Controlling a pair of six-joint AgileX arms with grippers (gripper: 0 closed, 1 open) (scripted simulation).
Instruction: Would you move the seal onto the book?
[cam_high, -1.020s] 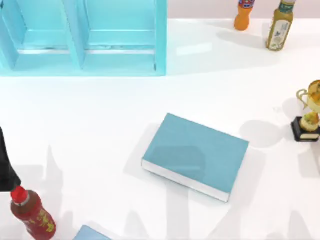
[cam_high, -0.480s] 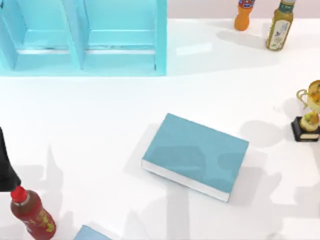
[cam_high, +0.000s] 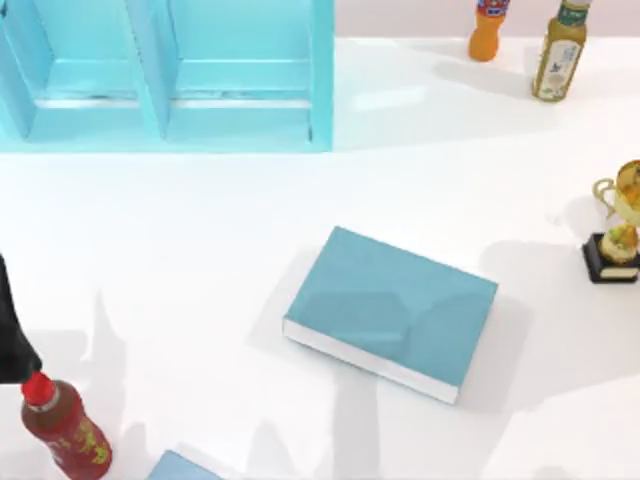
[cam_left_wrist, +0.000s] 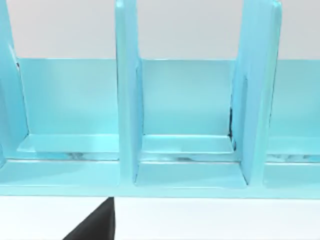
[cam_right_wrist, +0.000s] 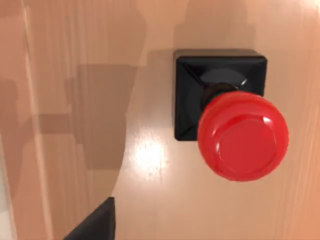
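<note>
The book (cam_high: 392, 312) is sitting mid-table (cam_high: 200, 230), shelf unit (cam_high: 165, 75) hugging the back-left corner, trophy (cam_high: 616, 228) at the right edge.

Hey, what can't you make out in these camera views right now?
- Seal, right wrist view: where it stands relative to the book cannot be told.
- Left arm, top view: cut off by the left edge.
- Pale-blue flat piece, top view: cut off by the bottom edge.
- Trophy, top view: clipped by the right edge.
</note>
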